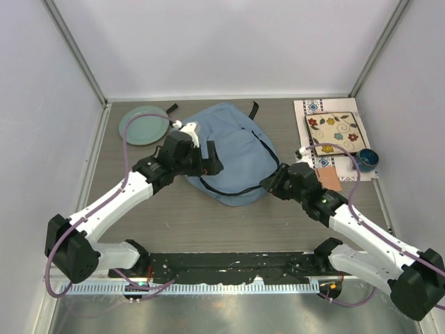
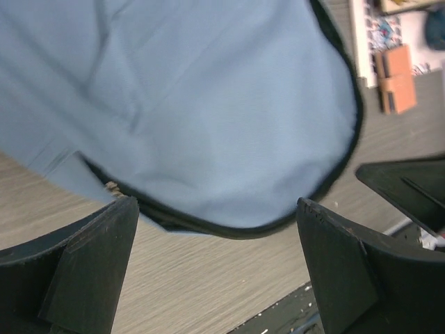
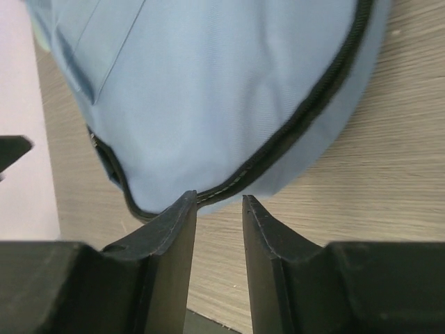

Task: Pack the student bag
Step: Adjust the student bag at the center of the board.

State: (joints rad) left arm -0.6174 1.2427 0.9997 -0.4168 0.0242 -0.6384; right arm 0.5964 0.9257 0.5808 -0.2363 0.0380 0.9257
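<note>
1. R gripper (image 3: 219,203): fingers slightly apart, nothing btwn them, tips at zip edge of student bag (image 3: 208,83).
2. L gripper (image 2: 215,209): I see fingers spread wide, at bag's left edge.
3. Student bag: lying mid-table (image 1: 208,223), btwn both grippers.
4. Far: green plate (image 1: 144,125) left, patterned mat (image 1: 334,132) right.

Soft light-blue fabric backpack (image 1: 233,146) lies between the fingers of the left gripper (image 1: 207,165) and right gripper (image 1: 267,185).
</note>
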